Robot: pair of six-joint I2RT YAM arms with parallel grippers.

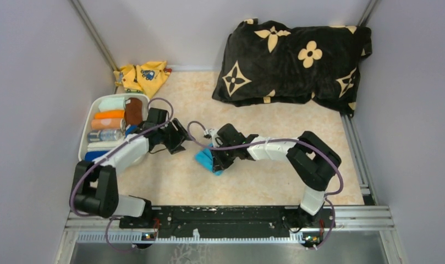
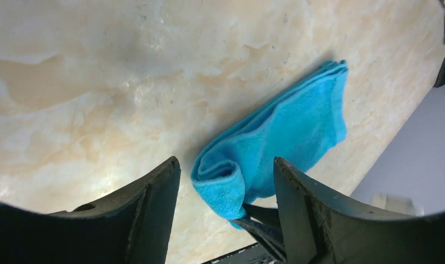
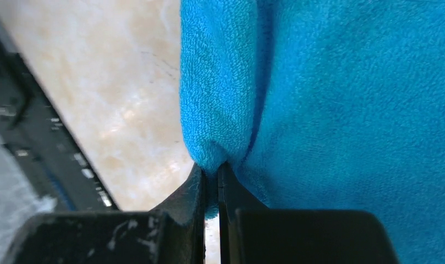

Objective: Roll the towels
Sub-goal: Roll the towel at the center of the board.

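Rolling midway: right gripper [image 3: 212, 170] pinches the part-rolled cyan towel [image 2: 286, 137], left gripper [image 2: 225, 165] open; brown towel [image 1: 133, 110] already in bin [image 1: 83, 144].

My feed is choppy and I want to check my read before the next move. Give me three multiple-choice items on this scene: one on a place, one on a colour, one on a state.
1. Where does the cyan towel lie?
A. far left corner
B. middle of the tabletop
C. far right corner

2. What colour are the flowers on the black pillow?
A. beige
B. red
C. green

3. How is the right claw?
A. open above the towel
B. shut on nothing
C. shut on the towel's folded edge

Answers:
1 B: the top view shows it mid-table.
2 A: beige flowers stand out on the black.
3 C: the right wrist view shows the jaws pinching the fold.
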